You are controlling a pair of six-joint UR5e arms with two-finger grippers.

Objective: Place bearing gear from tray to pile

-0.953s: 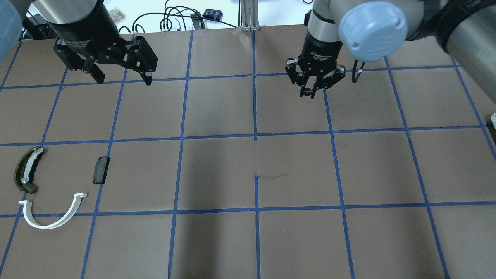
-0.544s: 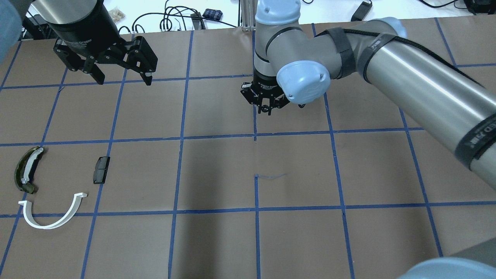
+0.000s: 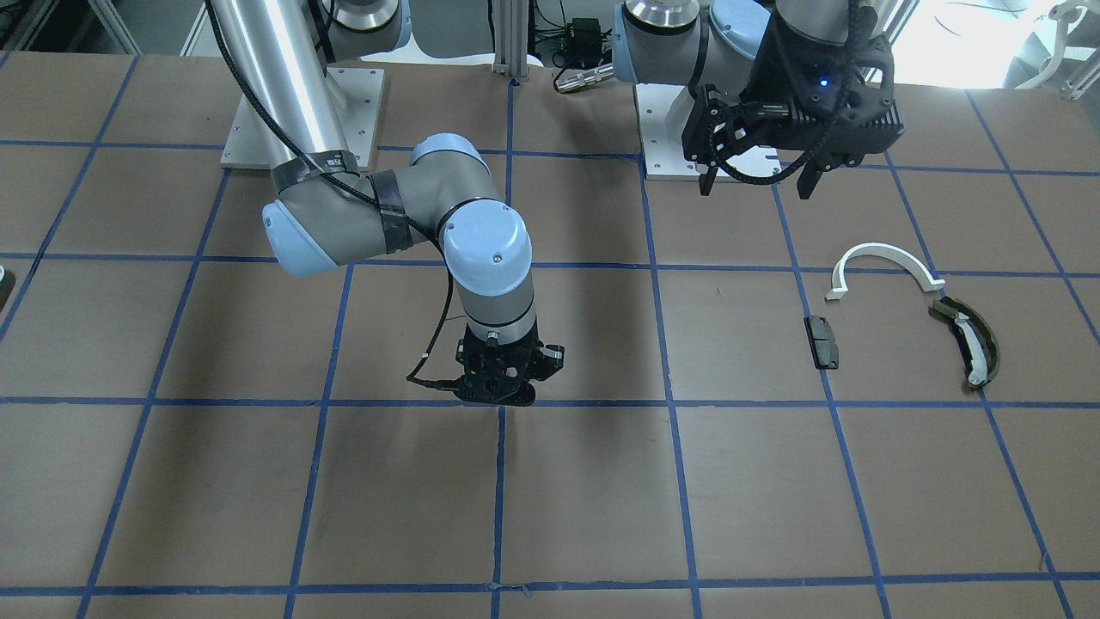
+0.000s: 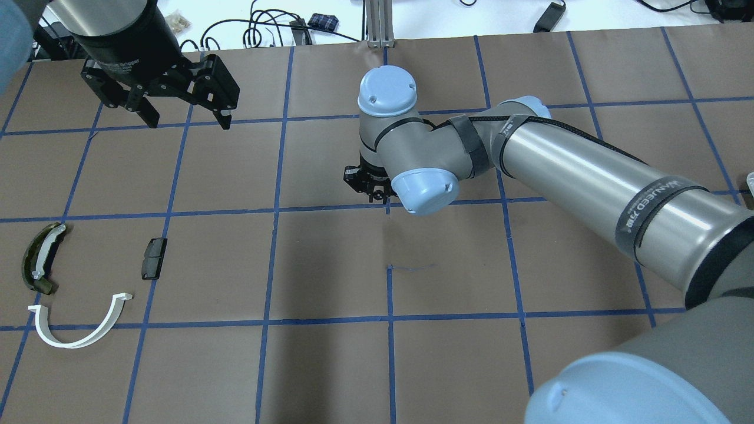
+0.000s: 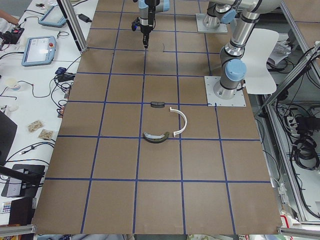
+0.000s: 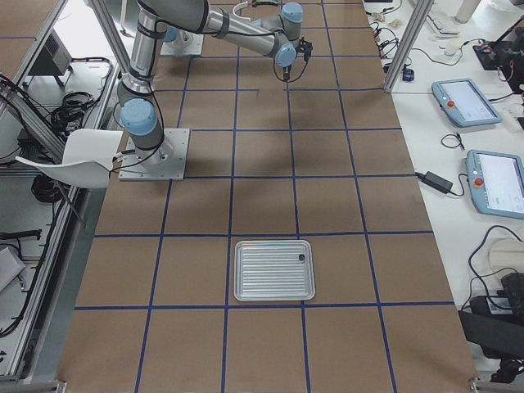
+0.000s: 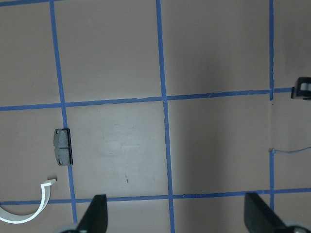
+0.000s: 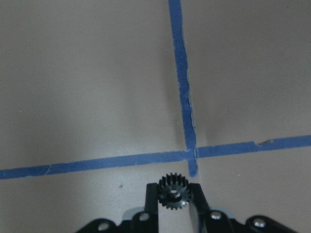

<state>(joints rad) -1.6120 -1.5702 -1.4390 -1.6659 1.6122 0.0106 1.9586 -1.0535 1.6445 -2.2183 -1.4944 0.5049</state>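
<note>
Since the bearing gear (image 8: pixel 173 192) is out of the tray (image 6: pixel 239 270), done: pick-up looks finished.
Gear location: pinched at the tip of the right tool (image 8: pixel 173 195), off the surface (image 4: pixel 330 365), just by a blue tape crossing (image 8: pixel 192 154) near the middle.
Right tool: narrow, clamped on the gear, pointing down.
Left tool (image 4: pixel 188 121): wide, nothing in it, hangs above the surface on the robot's left, apart from the pile.
Pile: white half-ring (image 4: pixel 73 343), olive curved piece (image 4: pixel 36 259) and black block (image 4: pixel 154 258), lying loose and near each other, well apart from the gear.
Tray: far off at the robot's right end; one small dark item in it, too small to name.
Left to do: my read is nearly finished; lower a little, release by the tape crossing.
</note>
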